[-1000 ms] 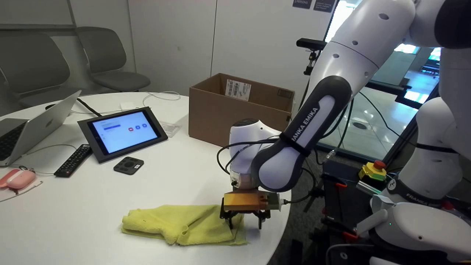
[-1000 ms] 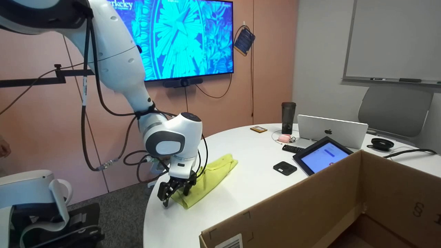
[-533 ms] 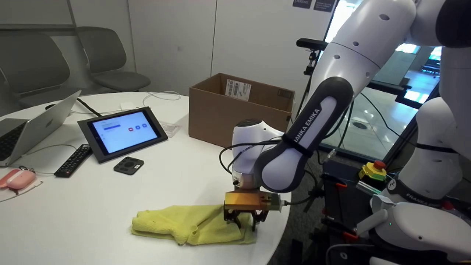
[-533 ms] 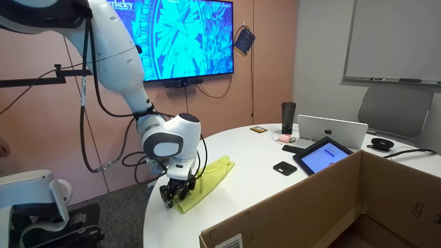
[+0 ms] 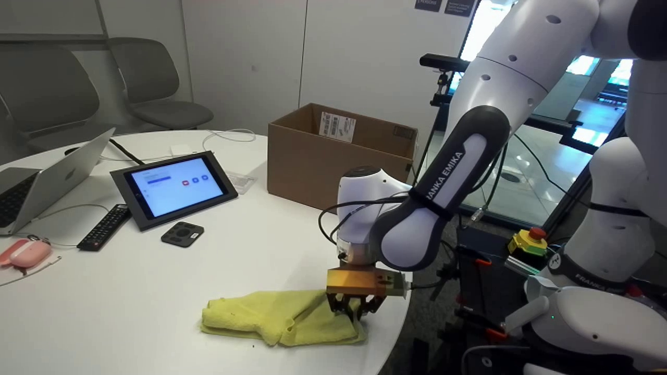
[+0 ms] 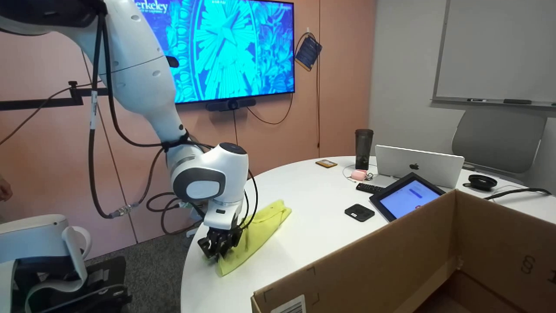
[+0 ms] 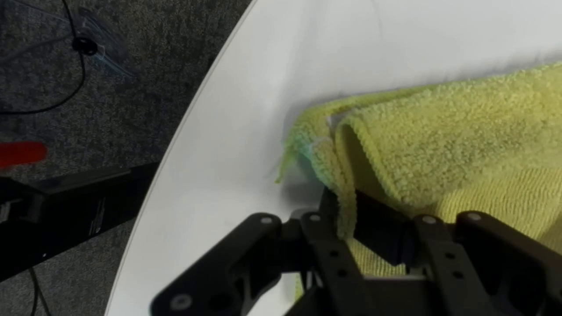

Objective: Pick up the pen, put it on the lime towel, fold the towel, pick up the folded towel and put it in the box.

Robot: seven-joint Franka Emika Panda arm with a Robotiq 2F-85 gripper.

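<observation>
Jaws are pinching a raised edge of the lime towel (image 7: 461,136); folded bulk lying on the table (image 5: 130,312) beside them, box (image 5: 307,161) standing well apart.

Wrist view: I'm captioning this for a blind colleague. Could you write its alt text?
Black robot fingers, low in the picture, pinch part of a fluffy yellow-green cloth towel lying on a white table with a curved edge. The towel runs off to the right; at left, beyond the table, lies dark speckled carpet.

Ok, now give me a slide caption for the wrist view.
Robotiq gripper pinching a fold of the lime towel on a white tabletop, dark carpet beyond its curved rim.
</observation>
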